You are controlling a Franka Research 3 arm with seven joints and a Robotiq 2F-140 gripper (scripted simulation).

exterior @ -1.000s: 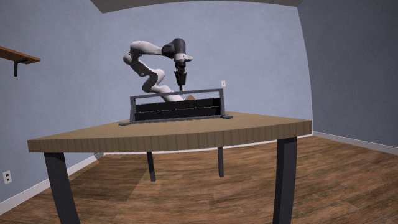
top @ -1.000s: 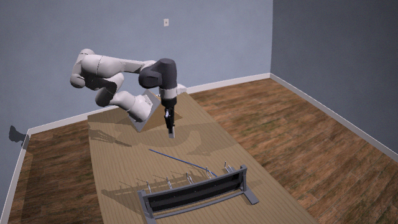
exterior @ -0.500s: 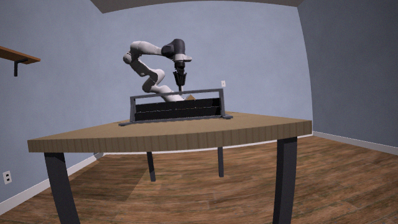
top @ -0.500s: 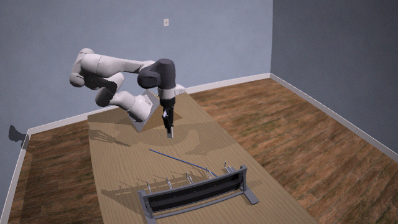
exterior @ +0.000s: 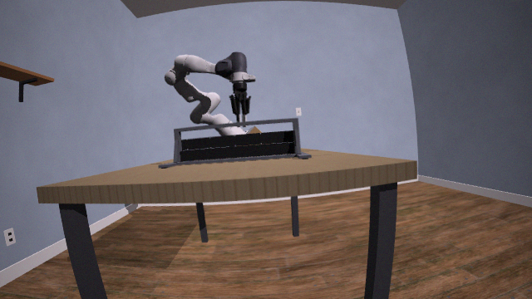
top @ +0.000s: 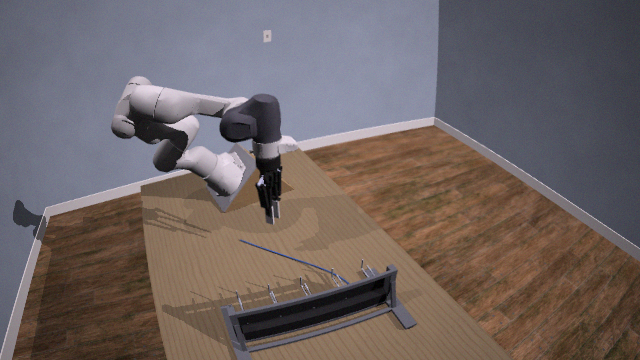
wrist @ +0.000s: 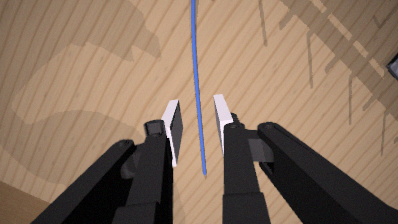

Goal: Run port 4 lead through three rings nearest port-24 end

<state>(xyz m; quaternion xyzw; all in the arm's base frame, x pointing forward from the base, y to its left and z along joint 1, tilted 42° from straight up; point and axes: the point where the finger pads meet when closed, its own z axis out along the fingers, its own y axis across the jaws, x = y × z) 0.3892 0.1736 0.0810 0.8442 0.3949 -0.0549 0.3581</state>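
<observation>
The blue lead (top: 290, 257) lies straight on the table, from the rack's front out to its free end (top: 240, 241). In the wrist view the lead (wrist: 196, 75) shows between my fingertips, down on the table top, with its free end (wrist: 204, 173) below them. My gripper (top: 272, 216) hangs above the table behind the free end, fingers a little apart and holding nothing. It also shows in the wrist view (wrist: 196, 125) and behind the rack in the exterior view (exterior: 239, 118). The grey rack (top: 320, 310) stands near the table's front with several open rings (top: 271, 294) along its front.
The arm's base plate (top: 232, 180) sits at the far end of the table. The rack (exterior: 237, 143) stands a short way from the table's near edge. A shelf (exterior: 21, 76) hangs on the left wall.
</observation>
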